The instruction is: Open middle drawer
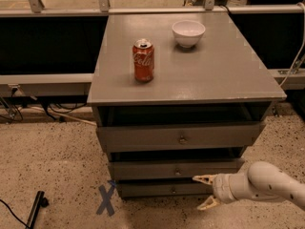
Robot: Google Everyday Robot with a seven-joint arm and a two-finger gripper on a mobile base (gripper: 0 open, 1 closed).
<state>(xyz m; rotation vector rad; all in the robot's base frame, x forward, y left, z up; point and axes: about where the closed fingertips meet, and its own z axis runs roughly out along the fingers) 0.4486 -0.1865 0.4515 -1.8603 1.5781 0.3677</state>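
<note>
The grey cabinet has three drawers stacked under its top. The middle drawer [143,170] has a plain grey front with a small round metal knob [177,171] at its centre and a dark gap above it. My gripper [202,192] is low at the right, in front of the cabinet, a little right of and below that knob. Its fingers are spread open, with the upper fingertip [196,178] level with the middle drawer's lower edge. It holds nothing and does not touch the knob.
The top drawer [143,138] juts out slightly above, and the bottom drawer [152,190] sits below. A red cola can [143,60] and a white bowl [188,33] stand on the cabinet top [224,75]. A blue X [106,200] marks the speckled floor. A black object [35,209] lies at the lower left.
</note>
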